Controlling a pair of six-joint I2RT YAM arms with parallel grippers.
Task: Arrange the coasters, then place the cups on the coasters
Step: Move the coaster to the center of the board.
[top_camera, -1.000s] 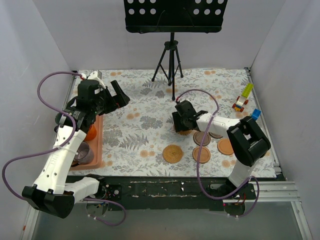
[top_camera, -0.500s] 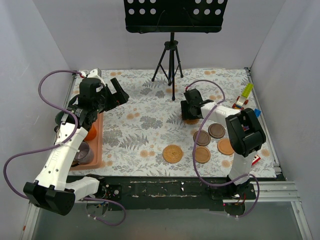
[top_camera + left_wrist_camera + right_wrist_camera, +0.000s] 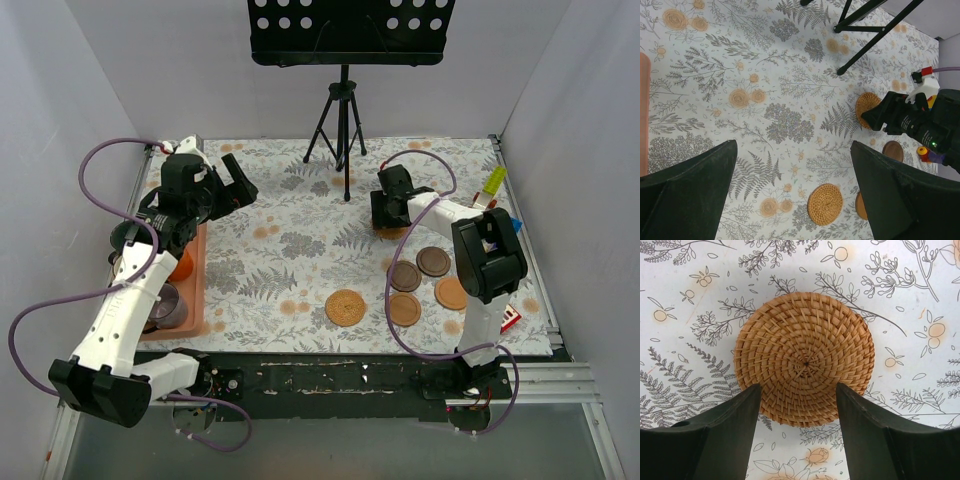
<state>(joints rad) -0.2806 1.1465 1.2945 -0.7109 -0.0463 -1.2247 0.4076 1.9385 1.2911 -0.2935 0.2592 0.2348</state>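
Note:
My right gripper is at the back right of the floral table, open over a woven tan coaster; its fingers are over the disc's near part. The same coaster peeks out beside that gripper in the left wrist view. A second woven coaster lies near the front. Two dark brown coasters and two orange-brown ones lie right of it. My left gripper hangs open and empty high over the table's left. An orange cup and a purple-grey cup sit in the pink tray.
A black tripod stand stands at the back centre, just left of my right gripper. Colourful toy blocks and a blue block lie by the right wall. White walls close in the left, right and back sides.
My right gripper has moved toward the back right, taking the woven coaster with it away from the other coasters. My left arm has shifted only slightly.

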